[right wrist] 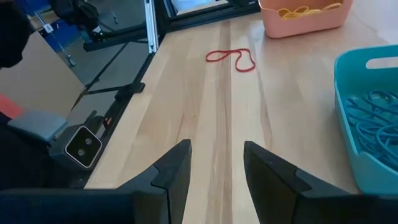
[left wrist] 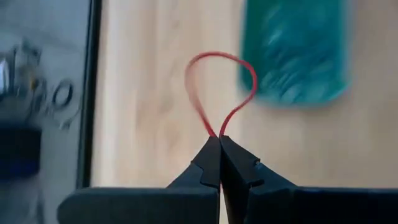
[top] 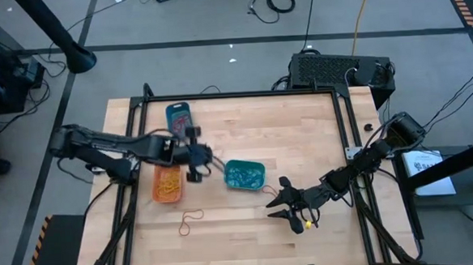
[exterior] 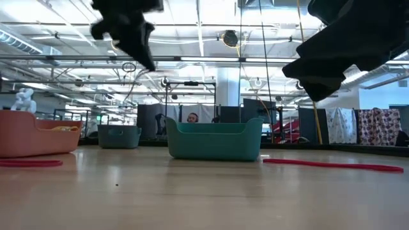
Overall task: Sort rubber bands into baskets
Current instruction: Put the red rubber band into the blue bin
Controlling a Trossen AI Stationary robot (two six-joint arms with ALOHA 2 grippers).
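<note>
My left gripper [top: 208,162] hangs above the table between the orange basket [top: 168,183] and the teal basket [top: 244,174], shut on a red rubber band [left wrist: 221,87]. The orange basket holds yellow bands, the teal one blue-green bands [right wrist: 373,115]. The blue basket [top: 179,118] stands at the far left. Another red rubber band [top: 191,222] lies twisted on the wood near the front edge. My right gripper [top: 292,209] waits open, low over the table, right of that band, with nothing between its fingers [right wrist: 168,171]. My left gripper pinches the red rubber band at one spot [left wrist: 217,133] between its two fingertips, both strands drawn together there. The rest of the band stands out beyond the fingertips as an open loop [left wrist: 245,65], clear of the table. The fingers slant downward.
A further red band [exterior: 332,165] lies on the wood in front of the teal basket [exterior: 214,139]. Black frame rails [top: 138,113] run along the table's sides. Bare wood spreads across the near middle of the table [top: 242,238].
</note>
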